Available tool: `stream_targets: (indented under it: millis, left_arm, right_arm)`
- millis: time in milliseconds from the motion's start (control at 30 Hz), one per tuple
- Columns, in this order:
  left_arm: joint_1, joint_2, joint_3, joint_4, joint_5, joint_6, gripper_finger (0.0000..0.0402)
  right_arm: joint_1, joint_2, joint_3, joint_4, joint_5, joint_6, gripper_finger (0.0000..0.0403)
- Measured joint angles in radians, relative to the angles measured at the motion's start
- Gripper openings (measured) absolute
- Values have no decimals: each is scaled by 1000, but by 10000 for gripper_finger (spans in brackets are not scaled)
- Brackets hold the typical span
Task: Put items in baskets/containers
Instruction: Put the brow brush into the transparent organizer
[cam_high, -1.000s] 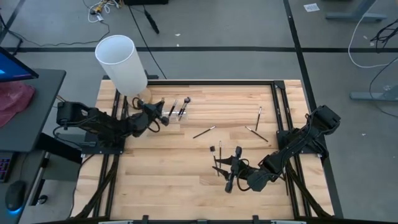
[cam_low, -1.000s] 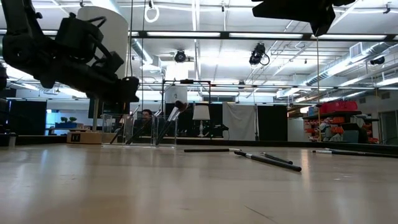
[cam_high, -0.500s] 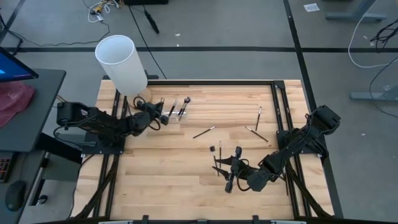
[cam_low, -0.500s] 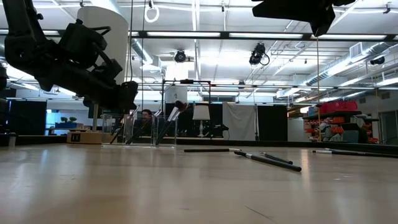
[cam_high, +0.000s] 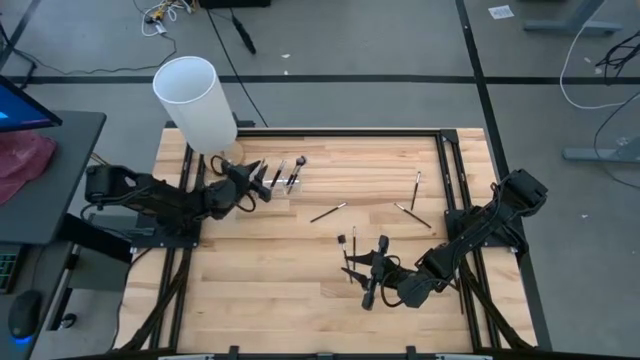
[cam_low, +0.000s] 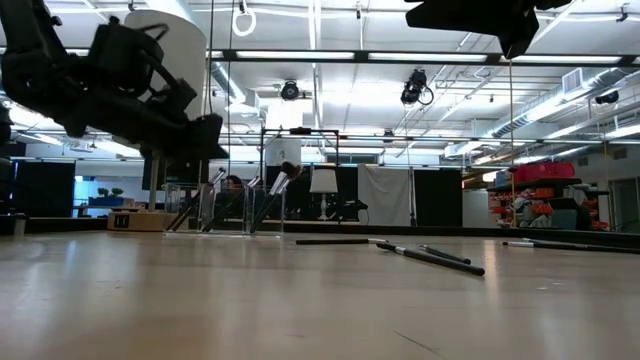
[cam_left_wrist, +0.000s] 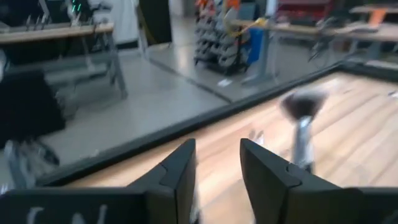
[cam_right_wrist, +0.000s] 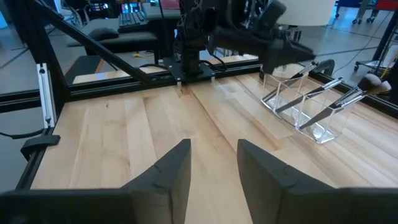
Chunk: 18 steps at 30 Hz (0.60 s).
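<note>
The left tool (cam_high: 262, 184) hangs right above the clear holder (cam_right_wrist: 303, 107), near the far left part of the bench (cam_high: 300, 290). Its two fingers are spread with nothing between them. A few brushes in the holder (cam_high: 285, 176) lean up with their fluffy ends high. It looks like the drop-off step is just done on this side.

More brushes lie flat on the bench, well apart from the holder. One brush (cam_high: 328, 212) lies in the middle. Two short brushes (cam_high: 347, 245) lie close to the right tool (cam_high: 368, 286). Two more brushes (cam_high: 413, 200) lie nearer the right edge.

The right tool waits high over the front of the bench. Its fingers are spread and hold nothing.

I think the next job is to get one loose brush. The tool must come down over a thin handle, pinch it, and carry it to the holder.
</note>
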Motion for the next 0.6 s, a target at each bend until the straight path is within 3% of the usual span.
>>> stream_targets:
  millis: [333,467,600]
  left_arm:
    - [-175,-138,148,-84,-16,211,115]
    - [-274,-142,281,-311,-26,233,111]
    - [-373,-118,423,-629,-26,145,110]
  right_arm:
    - [-18,0,0,-10,-4,3,132]
    - [-27,0,0,-18,-4,8,132]
    - [-32,0,0,-35,-31,11,132]
